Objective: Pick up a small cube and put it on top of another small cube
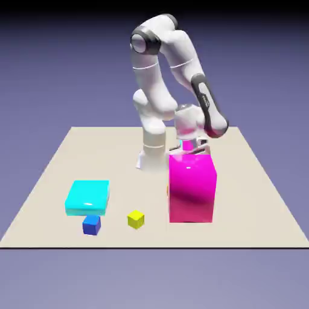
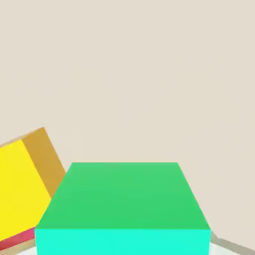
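Counter [image 1: 253,199] of pale beige carries everything in the exterior view: a flat cyan block [image 1: 88,197] toward the near left corner, a small blue cube [image 1: 92,225] touching its near side, and a small yellow cube [image 1: 136,219] near the front edge, a little apart from the blue one. A tall magenta block [image 1: 192,188] stands right of the middle, and the white arm [image 1: 166,72] bends down behind it, so the fingers are hidden there. In the hand view, the small green cube [image 2: 124,206] fills the bottom middle, large and close, where the fingers clamp it; it covers them. A yellow block [image 2: 20,184] with an orange side lies tilted at the left, and bare beige surface fills the rest.
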### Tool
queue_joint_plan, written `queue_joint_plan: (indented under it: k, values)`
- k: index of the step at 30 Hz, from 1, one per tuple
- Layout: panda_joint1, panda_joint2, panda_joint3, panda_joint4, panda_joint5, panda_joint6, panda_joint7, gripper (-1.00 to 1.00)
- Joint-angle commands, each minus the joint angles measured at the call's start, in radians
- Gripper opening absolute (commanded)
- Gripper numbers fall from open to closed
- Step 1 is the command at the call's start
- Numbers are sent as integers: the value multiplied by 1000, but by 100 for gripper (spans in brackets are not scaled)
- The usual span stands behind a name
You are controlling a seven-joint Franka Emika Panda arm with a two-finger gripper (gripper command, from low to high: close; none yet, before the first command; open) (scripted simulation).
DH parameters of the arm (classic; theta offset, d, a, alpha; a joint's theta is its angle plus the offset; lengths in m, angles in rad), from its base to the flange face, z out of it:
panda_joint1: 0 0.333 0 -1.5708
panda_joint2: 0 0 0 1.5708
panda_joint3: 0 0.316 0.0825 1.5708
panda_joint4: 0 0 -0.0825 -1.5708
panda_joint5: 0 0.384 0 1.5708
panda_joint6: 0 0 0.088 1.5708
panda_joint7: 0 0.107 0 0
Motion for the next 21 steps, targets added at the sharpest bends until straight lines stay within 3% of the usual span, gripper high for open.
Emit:
queue_joint_plan:
  k: [1, 15, 18, 21]
  values:
    - [-36, 1, 33, -1, 3, 9, 27, -100]
    - [-529, 13, 477, -20, 46, 151, 411, -100]
    - [-542, 3, 510, -39, 62, 174, 472, -100]
    - [-453, -106, 428, -35, 64, 73, 499, -100]
